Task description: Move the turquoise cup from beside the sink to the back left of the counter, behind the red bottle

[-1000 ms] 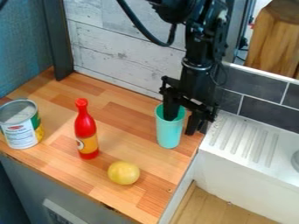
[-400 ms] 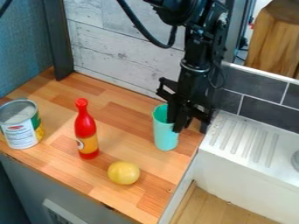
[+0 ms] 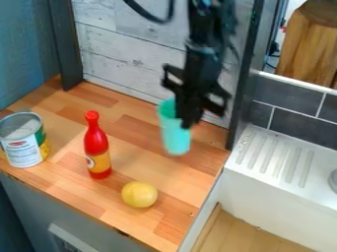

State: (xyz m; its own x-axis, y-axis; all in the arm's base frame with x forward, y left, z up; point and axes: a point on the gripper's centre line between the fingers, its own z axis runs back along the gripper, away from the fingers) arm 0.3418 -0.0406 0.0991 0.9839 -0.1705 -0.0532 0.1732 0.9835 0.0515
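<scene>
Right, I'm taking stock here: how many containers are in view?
3: an open can at the view's left edge, a red bottle standing right of it, and a turquoise cup at the gripper. Another could be hidden behind the arm.

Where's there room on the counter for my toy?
There's bare wood between the red bottle and whitewashed wall, and between the yellow ball and the counter's right edge. It's crowded by the teal cup, held in the end effector.
</scene>
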